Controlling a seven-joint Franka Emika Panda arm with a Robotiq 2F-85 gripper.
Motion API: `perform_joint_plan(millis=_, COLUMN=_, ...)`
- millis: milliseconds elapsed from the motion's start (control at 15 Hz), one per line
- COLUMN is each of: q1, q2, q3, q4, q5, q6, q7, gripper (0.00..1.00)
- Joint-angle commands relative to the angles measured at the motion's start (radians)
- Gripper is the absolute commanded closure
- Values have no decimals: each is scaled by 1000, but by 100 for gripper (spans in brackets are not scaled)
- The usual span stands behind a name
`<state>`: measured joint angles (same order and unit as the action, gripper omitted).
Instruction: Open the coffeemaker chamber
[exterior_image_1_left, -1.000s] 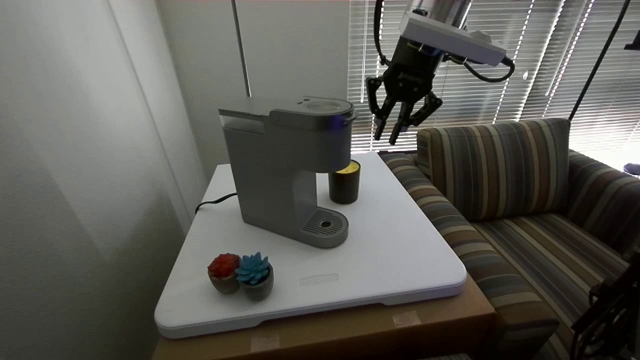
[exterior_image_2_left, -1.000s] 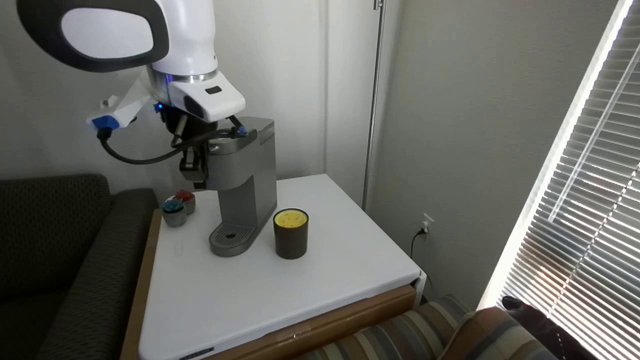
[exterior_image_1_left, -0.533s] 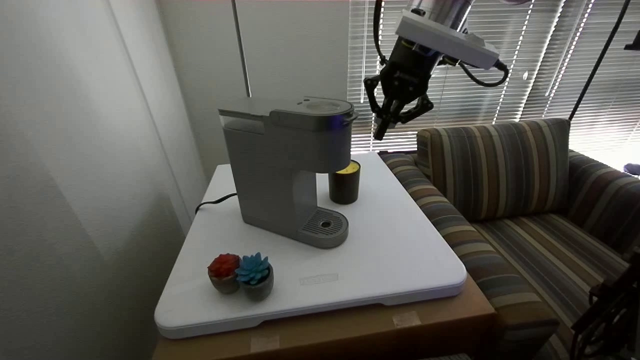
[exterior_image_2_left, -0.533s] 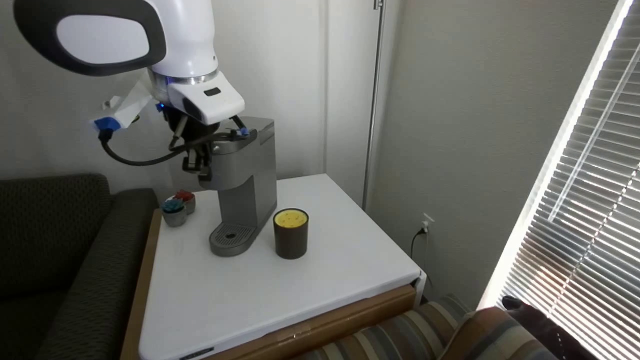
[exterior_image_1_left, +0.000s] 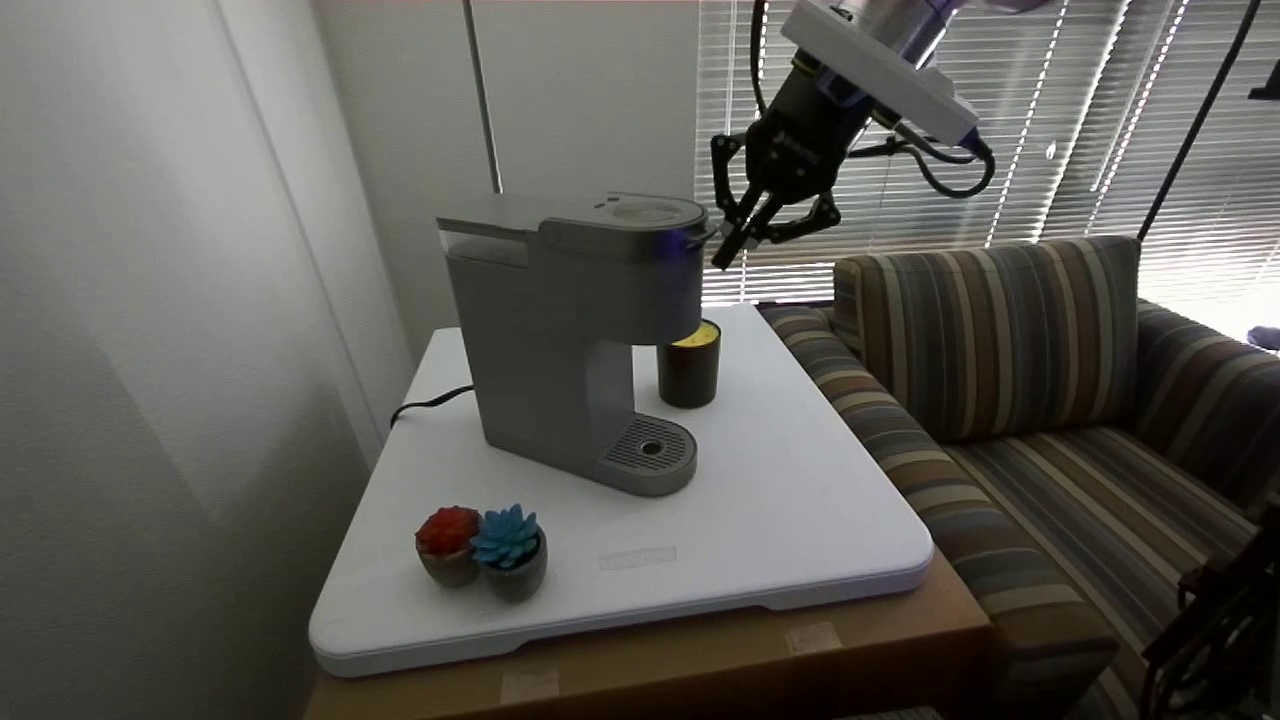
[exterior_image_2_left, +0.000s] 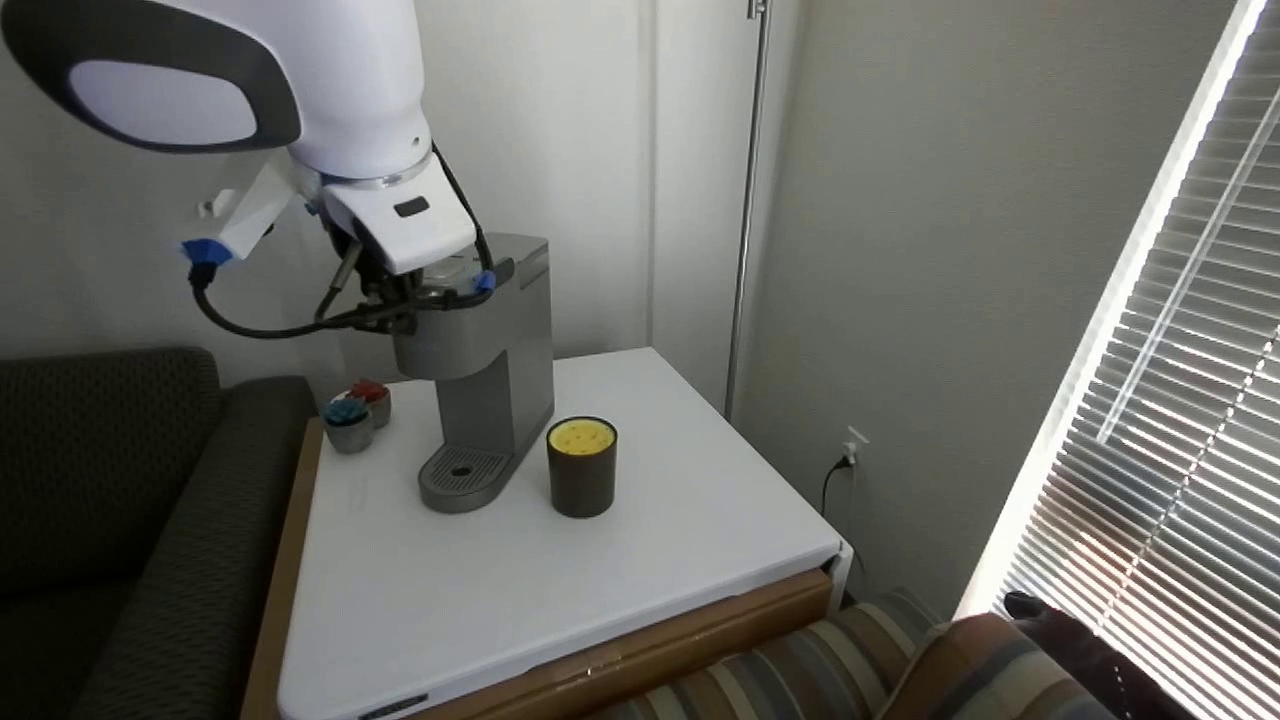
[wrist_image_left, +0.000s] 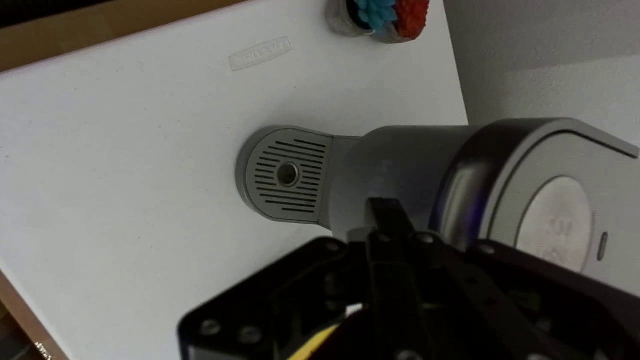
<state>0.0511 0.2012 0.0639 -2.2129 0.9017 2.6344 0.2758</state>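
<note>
The grey coffeemaker (exterior_image_1_left: 590, 300) stands upright on a white tabletop and also shows in an exterior view (exterior_image_2_left: 530, 330) and the wrist view (wrist_image_left: 395, 160). Its chamber lid (exterior_image_1_left: 645, 213) is down; in the wrist view the lid's round top (wrist_image_left: 555, 220) and shiny front rim (wrist_image_left: 462, 200) show. The pod cavity is hidden. My gripper (exterior_image_1_left: 735, 245) is shut with nothing between its fingers. It is just in front of the lid's front lip, tips slightly below it. I cannot tell whether it touches. In the wrist view the fingertips (wrist_image_left: 385, 215) overlap the machine's head. The gripper (exterior_image_2_left: 400, 315) is partly behind its cable.
A dark candle cup with yellow top (exterior_image_1_left: 690, 375) stands beside the coffeemaker, also in an exterior view (exterior_image_2_left: 582, 480). Small red (exterior_image_1_left: 448, 545) and blue (exterior_image_1_left: 508, 550) potted plants sit near the tabletop edge. A striped armchair (exterior_image_1_left: 985, 340) adjoins the tabletop (exterior_image_1_left: 780, 520).
The gripper fingers have gone from slightly apart to shut. The gripper has moved toward the coffeemaker's front lip and tilted. The coffeemaker and its lid have not moved.
</note>
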Motion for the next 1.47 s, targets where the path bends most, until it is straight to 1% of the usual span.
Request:
perform_joint_plan(millis=0, q1=-13, q2=11, q3=11, q4=-2, q5=80, q6=22, q7=-72, gripper=100)
perform_joint_plan(millis=267, q1=-9, q2=11, q3=8, q4=-2, q5=149, q6=22, q7=-125, gripper=100)
perform_joint_plan(millis=467, q1=-3, q2=-6, q3=8, q4=-7, q5=171, q6=25, q7=-147, gripper=100)
perform_joint_plan(millis=733, q1=19, q2=-43, q3=6, q4=-24, q5=122, q6=71, q7=-136, gripper=100)
perform_joint_plan(millis=1200, q1=44, q2=-93, q3=12, q4=-55, q5=88, q6=135, q7=-113, gripper=100)
perform_joint_plan(millis=1333, q1=51, q2=-105, q3=9, q4=-64, q5=57, q6=161, q7=-87, gripper=100)
perform_joint_plan(millis=1400, q1=58, q2=-104, q3=4, q4=-62, q5=64, q6=161, q7=-94, gripper=100)
